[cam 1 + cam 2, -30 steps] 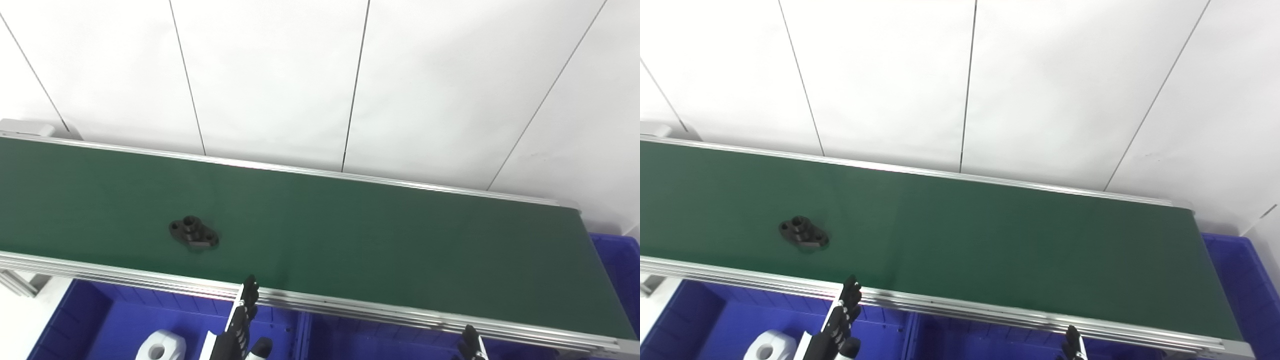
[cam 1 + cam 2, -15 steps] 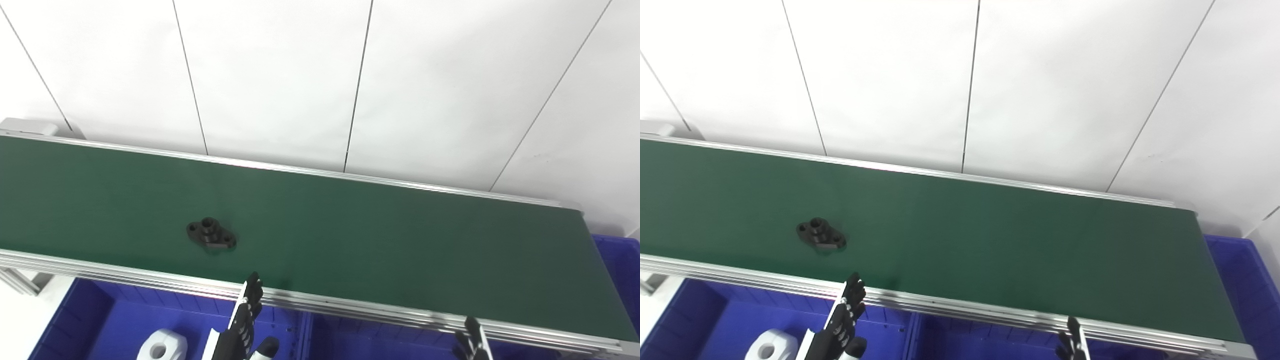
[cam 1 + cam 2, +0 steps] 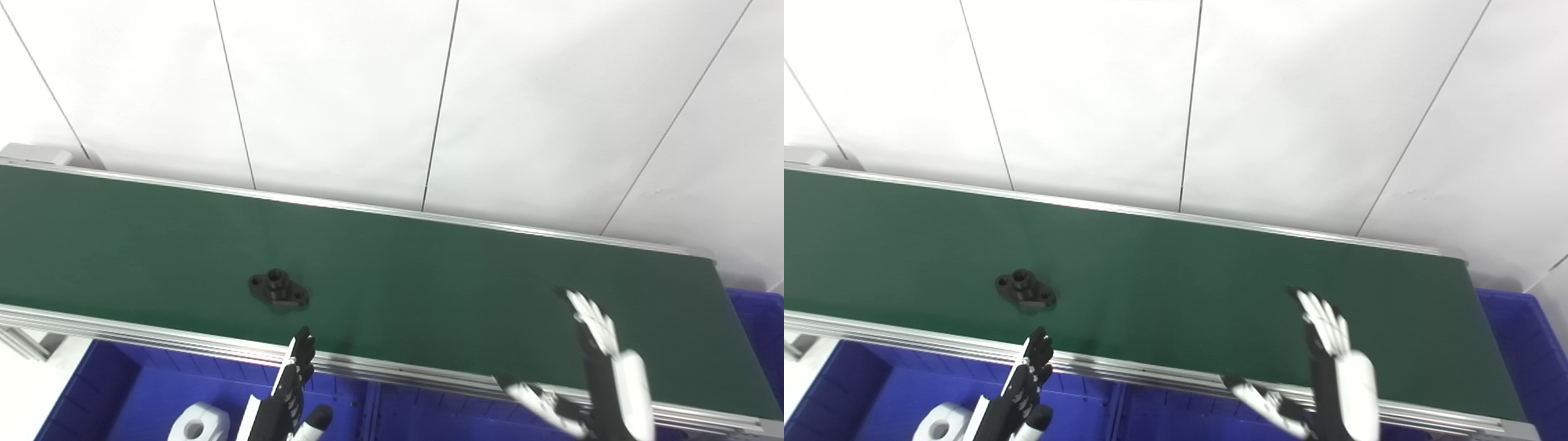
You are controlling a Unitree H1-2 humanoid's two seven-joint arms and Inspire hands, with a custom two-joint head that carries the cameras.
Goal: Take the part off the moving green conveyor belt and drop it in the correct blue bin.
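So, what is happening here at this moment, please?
A humanoid robot stands at a green conveyor belt. A small black part lies on the belt, and nothing holds it. The right hand is open, fingers spread, raised over the near right stretch of the belt, far from the part. The left hand is at the belt's near edge, just below the part, holding nothing. Under the belt are blue bins; a white part lies in the left one.

Left robot hand [image 3: 288, 398] black-and-white; right robot hand [image 3: 603, 373] black-and-white.
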